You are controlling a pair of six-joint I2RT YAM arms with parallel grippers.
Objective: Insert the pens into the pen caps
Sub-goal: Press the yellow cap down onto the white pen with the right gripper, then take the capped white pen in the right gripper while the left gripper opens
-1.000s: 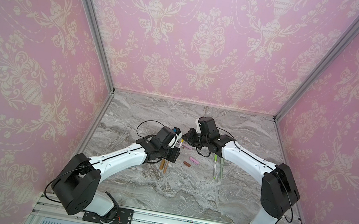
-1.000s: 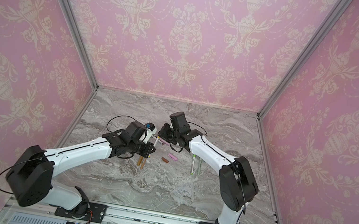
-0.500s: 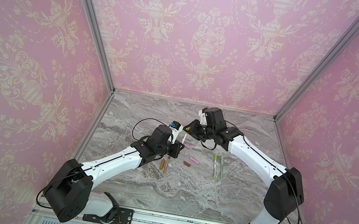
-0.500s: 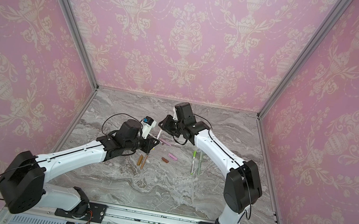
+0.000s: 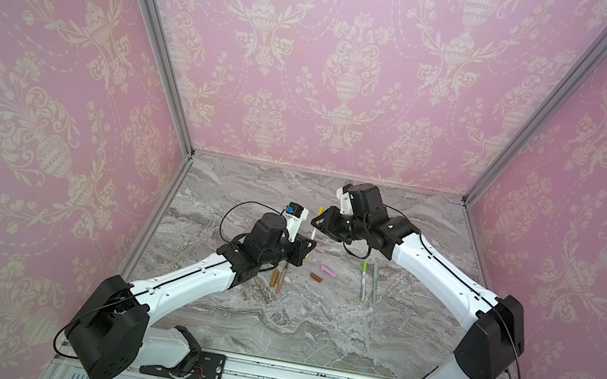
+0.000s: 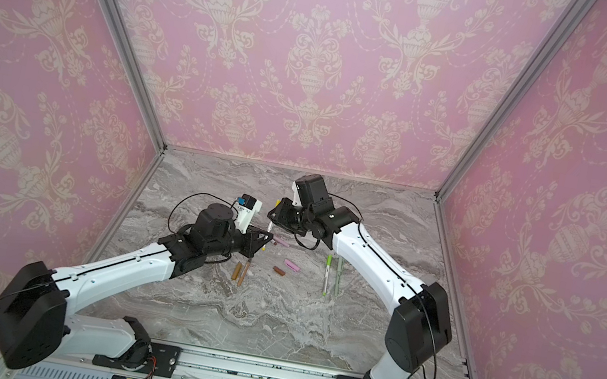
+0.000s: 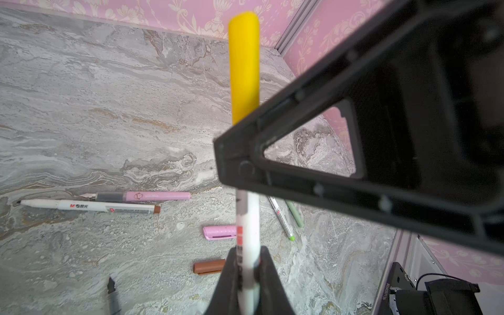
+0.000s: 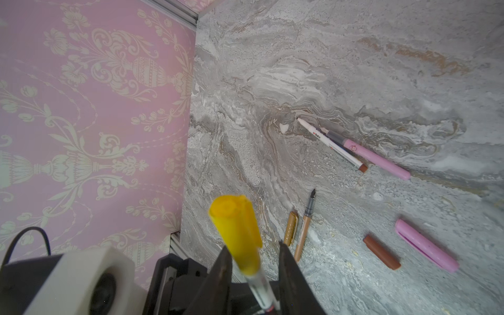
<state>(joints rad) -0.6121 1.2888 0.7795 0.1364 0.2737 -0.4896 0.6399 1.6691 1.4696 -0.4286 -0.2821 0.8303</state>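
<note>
The left pincer (image 7: 246, 261) was clamped on the lower barrel of a white pen (image 7: 246, 218), holding it upright above the counter (image 5: 311, 327). The yellow cap (image 7: 243, 65) sat on the pen's upper end, so the pen's long axis ran straight up from the left pincer to the cap.

The right pincer (image 8: 255, 259) reached in from the right, level with the cap's base. Its jaws stood apart on either side of the cap, with a gap showing on one side. I judged that it no longer gripped the cap and that this pen was seated. If so, the right arm would next take the capped pen from the left pincer and lay it by the green pens.

Three caps lay empty on the counter:
- The pink cap (image 7: 219, 232) and the brown cap (image 7: 208, 266) lay near each other.
- The tan cap (image 8: 290, 227) lay just beside the bare tan pen (image 8: 302, 234).

The pink pen (image 7: 144, 195) and the brown-ended pen (image 7: 87, 206) lay side by side, uncapped, with the left arm the nearer of the two. The green pen (image 5: 363, 281) and the sage pen (image 5: 374, 281) lay parallel below the right arm. No loose caps of their colours showed, so they were probably already capped.
</note>
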